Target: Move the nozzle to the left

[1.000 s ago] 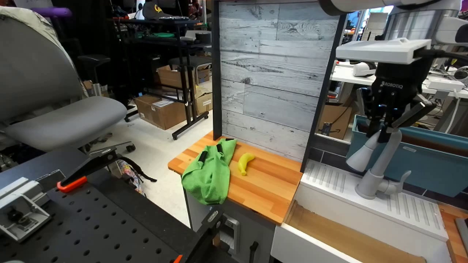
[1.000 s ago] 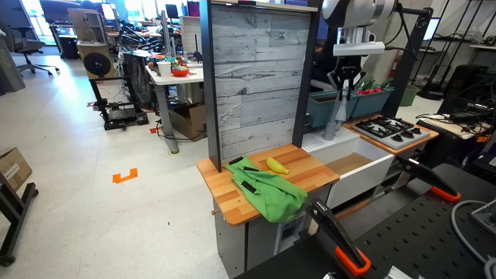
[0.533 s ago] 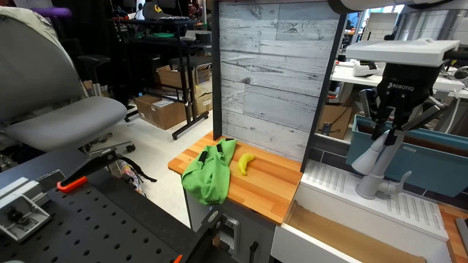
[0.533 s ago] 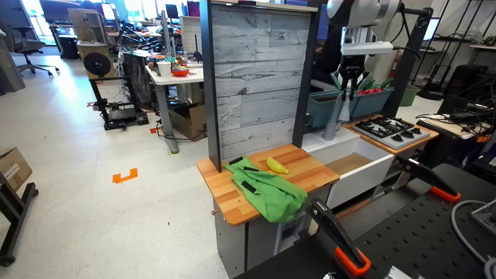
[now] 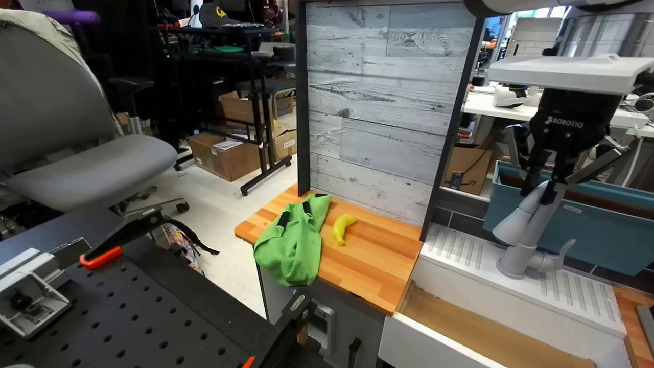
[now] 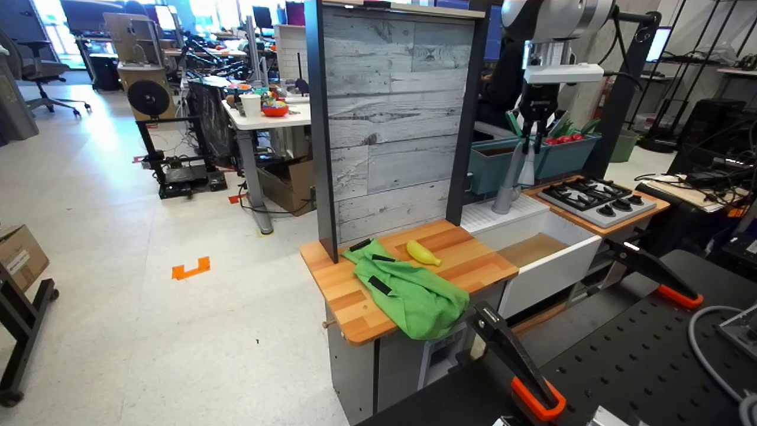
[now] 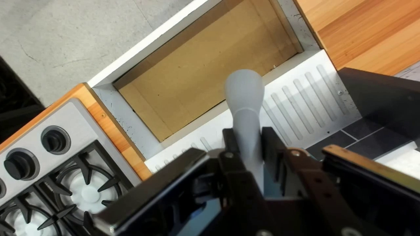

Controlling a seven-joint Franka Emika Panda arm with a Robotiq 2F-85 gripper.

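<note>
I cannot judge how nearly the task is done: the move to L may or may not be fully made, and the release is still to come. Acc. to the wrist view, the fingers (image 7: 274, 144) of the gripper (image 7: 251, 139) are closed around the nozzle (image 7: 246, 114), w/ one pad against each side of the grey tube. The nozzle stands upon the ribbed drainboard (image 5: 475, 258), i.e. along the long side of the sink (image 6: 550, 275); its flared end slants down toward the sink, approx. midway along it. The stove (image 6: 597, 201) is next to one end of the sink, the wooden counter (image 5: 378, 260) w/ the banana (image 5: 339, 231) next to the other. Which end counts as L is not clear from the views, so I cannot tell how much of the swing remains, if any. To do, prob.: complete whatever is left of the swing, let go of the tube, then lift away from the sink. Possible risk: the pads may slip on the tube, which looks smooth, if the pull is too quick.
</note>
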